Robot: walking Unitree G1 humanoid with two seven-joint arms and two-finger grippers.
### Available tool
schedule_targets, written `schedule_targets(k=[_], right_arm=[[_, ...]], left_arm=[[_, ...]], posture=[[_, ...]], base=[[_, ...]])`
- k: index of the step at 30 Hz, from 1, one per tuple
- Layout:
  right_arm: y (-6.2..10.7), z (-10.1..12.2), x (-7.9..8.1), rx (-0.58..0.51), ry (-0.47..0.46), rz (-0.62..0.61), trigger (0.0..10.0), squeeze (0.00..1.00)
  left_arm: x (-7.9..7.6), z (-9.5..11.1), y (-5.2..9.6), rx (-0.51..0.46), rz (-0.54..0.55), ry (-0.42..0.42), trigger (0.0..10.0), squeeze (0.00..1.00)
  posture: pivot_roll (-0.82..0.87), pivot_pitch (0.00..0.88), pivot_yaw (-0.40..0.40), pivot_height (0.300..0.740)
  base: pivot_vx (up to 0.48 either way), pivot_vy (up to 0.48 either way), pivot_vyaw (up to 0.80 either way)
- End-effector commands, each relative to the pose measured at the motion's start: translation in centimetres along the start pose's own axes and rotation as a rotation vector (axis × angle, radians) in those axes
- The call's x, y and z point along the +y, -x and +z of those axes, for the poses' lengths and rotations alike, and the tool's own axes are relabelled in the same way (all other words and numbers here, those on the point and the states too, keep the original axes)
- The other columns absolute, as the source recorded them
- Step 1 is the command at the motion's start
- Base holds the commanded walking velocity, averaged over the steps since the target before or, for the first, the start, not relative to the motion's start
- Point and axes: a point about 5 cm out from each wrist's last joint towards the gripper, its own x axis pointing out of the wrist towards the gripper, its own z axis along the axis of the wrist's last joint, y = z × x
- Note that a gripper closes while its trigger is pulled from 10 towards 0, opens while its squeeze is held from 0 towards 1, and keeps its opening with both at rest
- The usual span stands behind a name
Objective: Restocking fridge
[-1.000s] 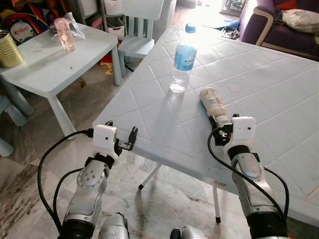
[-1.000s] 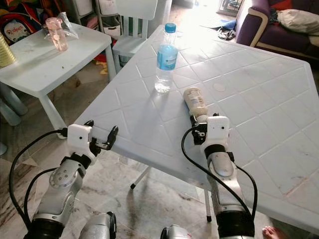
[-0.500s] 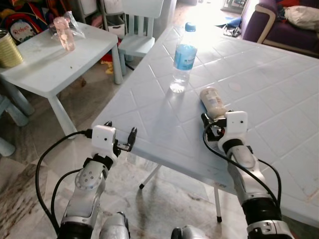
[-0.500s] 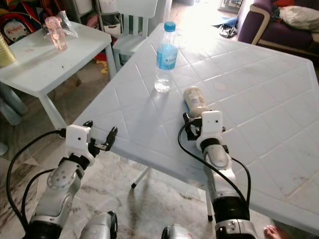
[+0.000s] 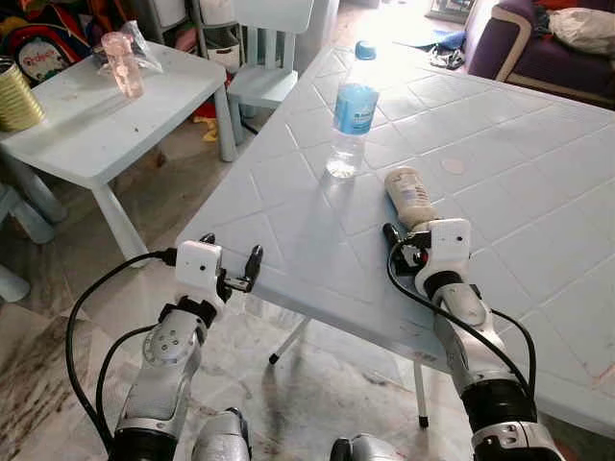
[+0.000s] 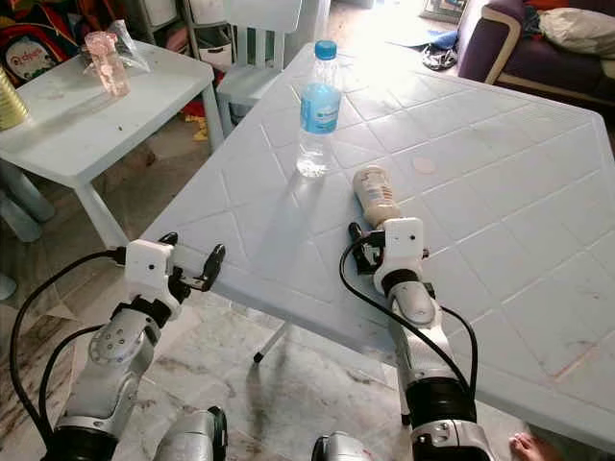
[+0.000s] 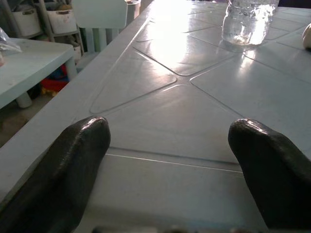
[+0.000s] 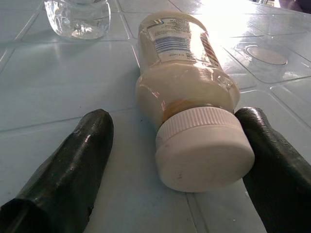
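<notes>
Right tool (image 8: 160, 160) is straddling, fingers spread, the jar (image 8: 187, 97) lying mid-frame — left tool (image 7: 170, 160) gaping idle; restocking barely begun.

Right gripper (image 5: 396, 242) reached forward low over the tabletop (image 5: 500, 192), fingers (image 8: 68, 170) spread wide, one pad touching the cap of the bottle (image 8: 187, 97). Left gripper (image 5: 242, 274) held at the tabletop's near edge, fingers (image 7: 68, 165) parted, grasping nothing.

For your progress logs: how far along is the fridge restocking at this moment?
Nothing looks stocked yet. The cream sauce bottle with a white cap lies on the pale blue table, the open right gripper straddling its cap. The clear water bottle stands untouched; the left gripper is idle.
</notes>
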Motion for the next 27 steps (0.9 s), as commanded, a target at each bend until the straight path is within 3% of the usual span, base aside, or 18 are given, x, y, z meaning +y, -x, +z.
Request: schedule_targets(k=[1,6,7,8,12,13,14,18,19,20,21,27], right_arm=[[-0.2,0.1,-0.1,-0.002,-0.007,0.0,10.0,0.0],[-0.2,0.1,-0.1,-0.003,-0.007,0.0,10.0,0.0],[-0.2,-0.3,0.1,0.012,-0.009,0.008,6.2,0.0],[0.6,-1.1,-0.5,0.03,0.006,-0.047,0.0,0.0],[1.7,-1.7,-0.5,0.037,0.006,-0.067,0.0,0.0],[1.8,-1.6,-0.4,0.033,0.016,-0.067,6.4,0.0],[1.7,-1.4,-0.3,0.02,0.008,-0.075,10.0,0.0],[1.6,-0.8,-0.2,-0.019,-0.008,-0.084,10.0,0.0],[1.6,-0.7,-0.2,-0.023,-0.011,-0.086,4.2,0.0],[1.7,-0.7,-0.1,-0.025,-0.012,-0.089,2.9,0.0],[1.8,-0.7,-0.1,-0.025,-0.011,-0.089,0.0,0.0],[2.0,-1.1,0.1,-0.016,-0.01,-0.092,0.0,0.0]], left_arm=[[0.0,-0.2,0.2,0.018,-0.008,-0.001,10.0,0.0],[0.0,-0.2,0.2,0.018,-0.008,-0.001,10.0,0.0],[0.0,-0.2,0.2,0.019,-0.009,-0.002,10.0,0.0],[-0.1,-0.1,0.1,0.017,-0.016,-0.003,10.0,0.0],[-0.4,-0.1,-0.2,0.015,-0.021,0.001,10.0,0.0],[-0.4,-0.2,-0.2,0.015,-0.022,0.001,10.0,0.0],[-0.4,-0.2,-0.3,0.014,-0.023,0.001,10.0,0.0],[-0.4,-0.2,-0.3,0.014,-0.022,0.0,10.0,0.0],[-0.4,-0.2,-0.3,0.014,-0.021,0.0,10.0,0.0],[-0.4,-0.1,-0.3,0.013,-0.02,0.0,10.0,0.0],[-0.4,-0.1,-0.3,0.013,-0.02,0.0,10.0,0.0],[-0.4,-0.2,-0.3,0.015,-0.019,0.002,10.0,0.0]], posture=[[0.11,0.122,-0.016,0.74],[0.11,0.122,-0.016,0.74],[0.11,0.124,-0.012,0.74],[0.1,0.116,-0.018,0.74],[0.09,0.114,-0.018,0.74],[0.09,0.113,-0.019,0.74],[0.09,0.11,-0.019,0.74],[0.09,0.106,-0.02,0.74],[0.09,0.106,-0.02,0.74],[0.09,0.106,-0.02,0.74],[0.09,0.106,-0.02,0.74],[0.09,0.106,-0.019,0.74]], base=[[0.0,0.0,0.0],[0.0,0.0,0.0],[0.0,0.0,0.0],[0.0,0.0,0.0],[0.0,0.0,0.0],[0.0,0.0,0.0],[0.0,0.0,0.0],[0.0,0.0,0.0],[0.0,0.0,0.0],[0.0,0.0,0.0],[0.0,0.0,0.0],[0.0,0.0,0.0]])
